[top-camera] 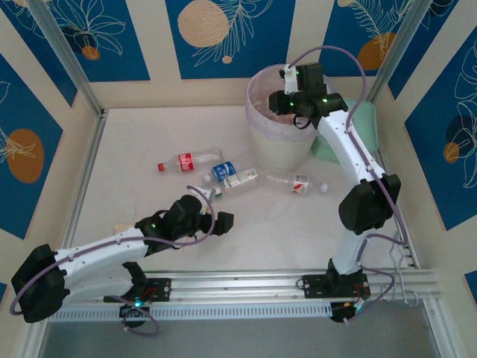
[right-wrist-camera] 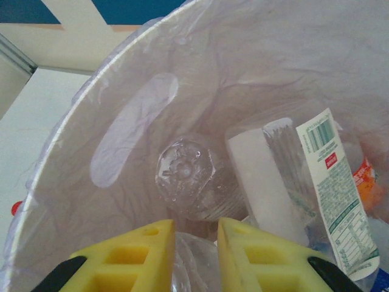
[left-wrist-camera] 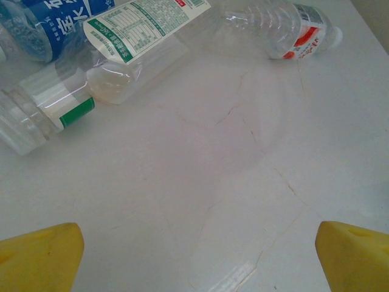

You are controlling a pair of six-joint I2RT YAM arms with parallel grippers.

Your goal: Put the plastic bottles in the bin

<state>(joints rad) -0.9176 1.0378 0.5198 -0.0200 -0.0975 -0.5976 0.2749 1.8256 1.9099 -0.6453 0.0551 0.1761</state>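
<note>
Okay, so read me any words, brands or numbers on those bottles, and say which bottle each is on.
"宝", a large white character on the blue-label bottle; its neighbours are cut off by the frame.
Green-and-white label bottle: printed table, too small to read.
Red-and-white label bottle: blurred, unreadable.
Barcoded white label in the bin: print too small.
Red-label bottle: "Coca-Cola".

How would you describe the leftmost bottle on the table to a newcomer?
Start at the bin. In front of it, bottles lie in a row on the table. Take the leftmost bottle: the only one with a red cap.
</note>
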